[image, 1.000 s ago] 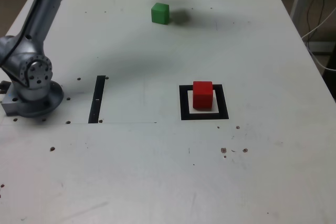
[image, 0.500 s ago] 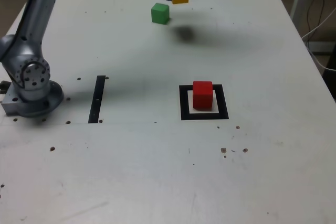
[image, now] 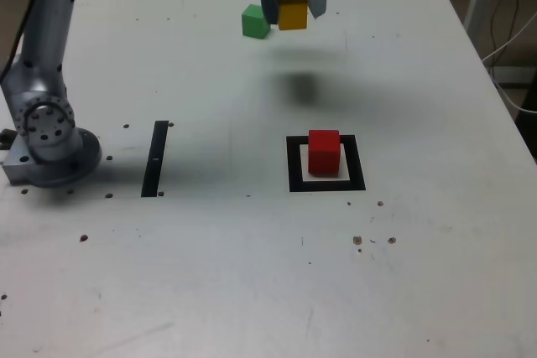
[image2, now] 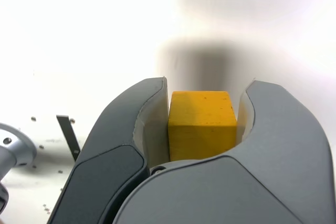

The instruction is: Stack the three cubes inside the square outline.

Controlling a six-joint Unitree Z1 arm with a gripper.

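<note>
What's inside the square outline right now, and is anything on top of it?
The red cube sits alone inside the square outline, nothing on top. The patch of pale centre under it is covered. The yellow cube is in the gripper, the green cube on the table.

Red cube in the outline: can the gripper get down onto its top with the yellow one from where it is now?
Probably yes. The gripper holds the yellow cube in the air, nothing sits on the red cube, and the table between them is bare.

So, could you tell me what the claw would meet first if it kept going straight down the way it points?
Probably bare table: the claw, shut on the yellow cube, hangs above its shadow, short of the red cube and beside the green cube, though depth is uncertain.
</note>
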